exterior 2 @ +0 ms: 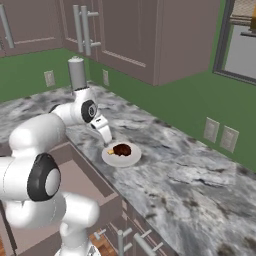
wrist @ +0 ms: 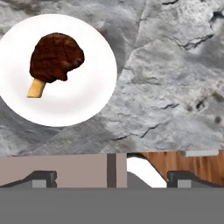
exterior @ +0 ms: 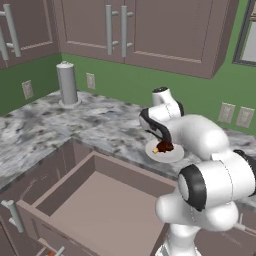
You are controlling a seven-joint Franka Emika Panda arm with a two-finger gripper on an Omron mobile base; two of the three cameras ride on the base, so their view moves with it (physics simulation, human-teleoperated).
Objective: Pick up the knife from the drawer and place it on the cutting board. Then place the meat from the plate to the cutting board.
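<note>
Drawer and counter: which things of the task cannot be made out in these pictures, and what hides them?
- Drawer: left base view, the arm covers its right end; no knife lies on the bottom that shows.
- Plate: left base view, partly behind the arm; meat is clear in the hand view.
- Gripper: right base view, fingertips too small to separate.

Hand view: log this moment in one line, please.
claw: open, empty | meat: on plate | drawer: open | phase: above counter near plate
</note>
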